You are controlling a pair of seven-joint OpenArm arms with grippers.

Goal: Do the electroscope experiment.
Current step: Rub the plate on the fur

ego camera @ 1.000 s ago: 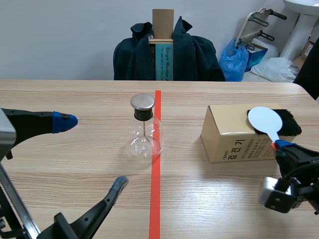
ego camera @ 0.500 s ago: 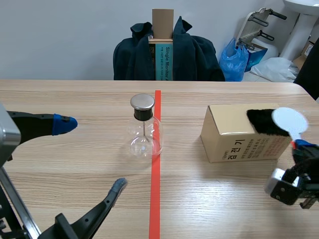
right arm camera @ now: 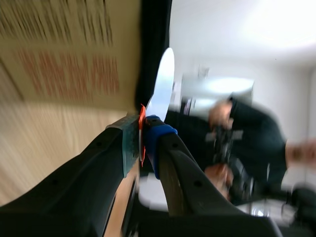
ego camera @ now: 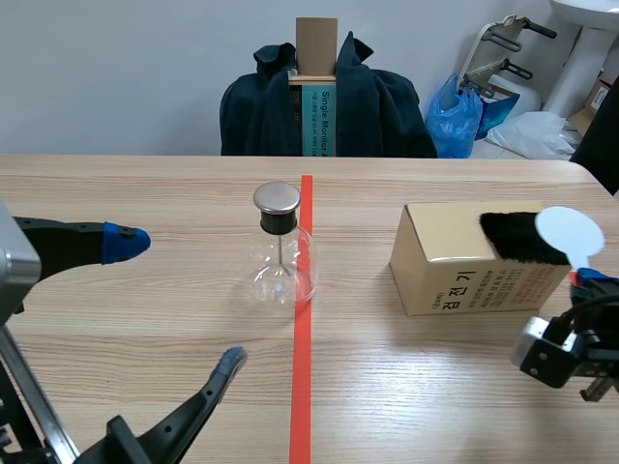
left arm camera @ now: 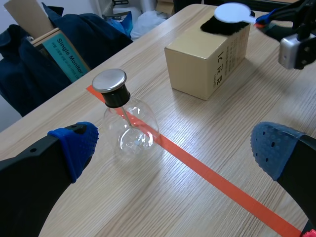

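In the scene view, the electroscope flask point(ego camera: 281, 253) stood upright near the middle of the counter point(ego camera: 426, 387), just beside the red tape line point(ego camera: 302, 387), with its metal cap point(ego camera: 277, 198) on top. The cardboard box point(ego camera: 455, 261) sat well to its right and carried a black fur pad point(ego camera: 517, 238) on its top. That height probably put the fur within easy reach for rubbing. The right tool point(ego camera: 584, 281) was low by the box's near right corner, clenched on the handle of the white disc paddle point(ego camera: 569, 232). The disc was raised at the fur's right end, touching it or just above it; I could not tell which. The left tool point(ego camera: 179, 300) hung released, fingers wide, on the flask's left.

From the left wrist view, that tool's fingers spread to either side, and the flask stood ahead between them, clear of both. The arm tilted forward and down, and I took it to be waiting.

From the right wrist view, the two fingers pinched the paddle's orange-red handle. The wrist was rolled so that the disc showed edge-on against the fur. I judged the charging rub to be the step in hand, with the flask untouched.
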